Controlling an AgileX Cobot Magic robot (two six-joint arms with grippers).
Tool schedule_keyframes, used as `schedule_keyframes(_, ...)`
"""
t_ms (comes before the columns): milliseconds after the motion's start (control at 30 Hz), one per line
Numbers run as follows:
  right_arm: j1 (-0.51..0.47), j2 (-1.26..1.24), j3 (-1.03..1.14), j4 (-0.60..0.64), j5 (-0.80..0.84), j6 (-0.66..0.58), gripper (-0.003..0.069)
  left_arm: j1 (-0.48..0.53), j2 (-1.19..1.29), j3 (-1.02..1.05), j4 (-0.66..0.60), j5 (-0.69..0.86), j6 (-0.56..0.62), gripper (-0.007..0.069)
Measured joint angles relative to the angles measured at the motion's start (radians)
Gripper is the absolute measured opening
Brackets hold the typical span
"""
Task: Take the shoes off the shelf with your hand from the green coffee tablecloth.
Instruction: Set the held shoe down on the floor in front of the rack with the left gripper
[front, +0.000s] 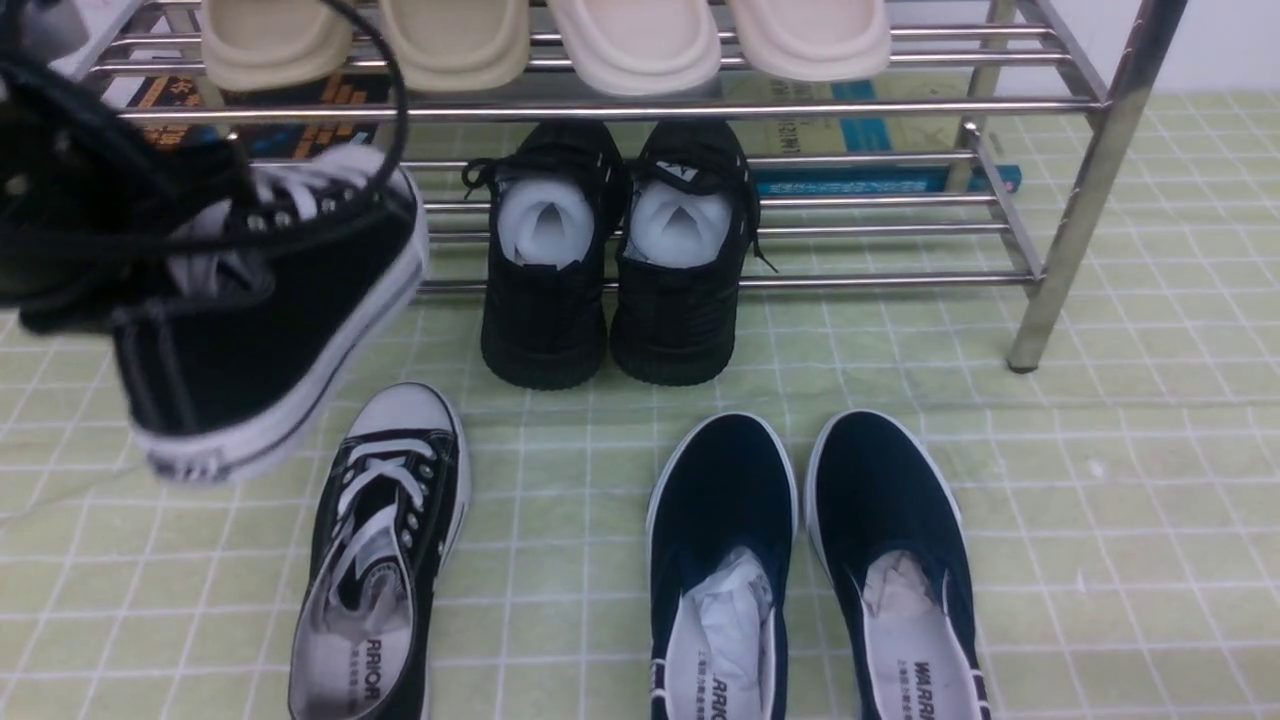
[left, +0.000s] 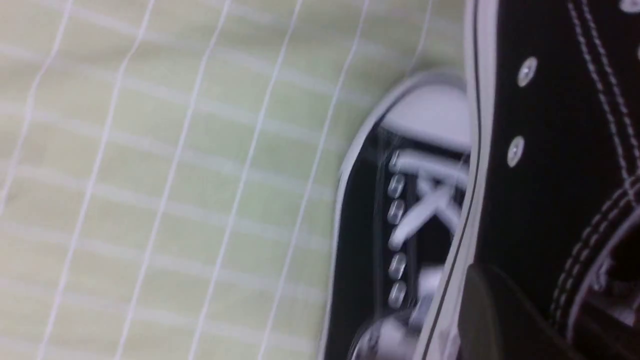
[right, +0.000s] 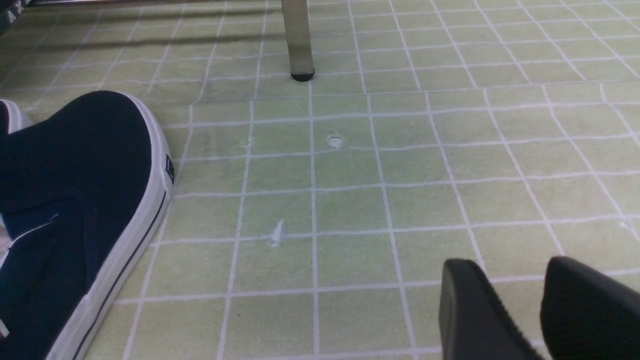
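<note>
Starting w/ front view: your left gripper (front: 130, 270) pinches one sneaker (front: 270, 340) in the air, off the rack (front: 1090, 180), over the cloth's (front: 1100, 500) left edge; its mate (front: 385, 560) lies below. L wrist: canvas looks soft, light; collar prob best hold. R wrist: right gripper (right: 505, 265) spread, empty.

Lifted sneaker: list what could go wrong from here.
1. The sneaker hangs tilted in the left jaws, partly over its mate on the cloth. Lowered straight down, it may land on the mate.
2. A black cable loops across its laces and might snag.
3. Its far end looks close to the rack, so a swing could hit the rails.
</note>
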Motion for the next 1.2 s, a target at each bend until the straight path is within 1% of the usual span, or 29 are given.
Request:
schedule_keyframes(67,0.000,0.000,0.000,0.000,0.000,0.000,0.0239,0.000,-0.036,0.069,-0.032,0.020,0.018,0.0007)
schedule_keyframes(167,0.000,0.000,0.000,0.000,0.000,0.000,0.0239,0.000,-0.064,0.146,-0.075,0.015,0.030,0.0007)
schedule_keyframes(200,0.000,0.000,0.000,0.000,0.000,0.000,0.0239,-0.005,-0.082,0.207,-0.107,0.004,0.043,0.0008)
schedule_keyframes(233,0.000,0.000,0.000,0.000,0.000,0.000,0.0239,-0.008,-0.087,0.215,-0.112,-0.001,0.048,0.0008)
schedule_keyframes(333,0.000,0.000,0.000,0.000,0.000,0.000,0.0239,-0.077,-0.125,0.343,-0.161,-0.069,0.062,0.0008)
schedule_keyframes(433,0.000,0.000,0.000,0.000,0.000,0.000,0.0239,-0.181,-0.136,0.417,-0.198,-0.187,0.058,0.0008)
schedule_keyframes(467,0.000,0.000,0.000,0.000,0.000,0.000,0.0239,-0.181,-0.136,0.422,-0.200,-0.187,0.056,0.0008)
schedule_keyframes(500,0.000,0.000,0.000,0.000,0.000,0.000,0.0239,-0.243,-0.137,0.461,-0.213,-0.247,0.031,0.0008)
schedule_keyframes(533,0.000,0.000,0.000,0.000,0.000,0.000,0.0239,-0.272,-0.137,0.478,-0.216,-0.281,0.008,0.0008)
schedule_keyframes(567,0.000,0.000,0.000,0.000,0.000,0.000,0.0239,-0.277,-0.137,0.481,-0.216,-0.287,-0.002,0.0008)
schedule_keyframes(600,0.000,0.000,0.000,0.000,0.000,0.000,0.0239,-0.314,-0.137,0.498,-0.215,-0.332,-0.036,0.0008)
schedule_keyframes(667,0.000,0.000,0.000,0.000,0.000,0.000,0.0239,-0.343,-0.137,0.507,-0.206,-0.365,-0.077,0.0008)
schedule_keyframes(767,0.000,0.000,0.000,0.000,0.000,0.000,0.0239,-0.366,-0.137,0.511,-0.193,-0.382,-0.124,0.0008)
schedule_keyframes(1033,0.000,0.000,0.000,0.000,0.000,0.000,0.0239,-0.368,-0.167,0.511,-0.176,-0.376,-0.148,0.0008)
schedule_keyframes(1200,0.000,0.000,0.000,0.000,0.000,0.000,0.0239,-0.368,-0.239,0.482,-0.122,-0.320,-0.201,0.0008)
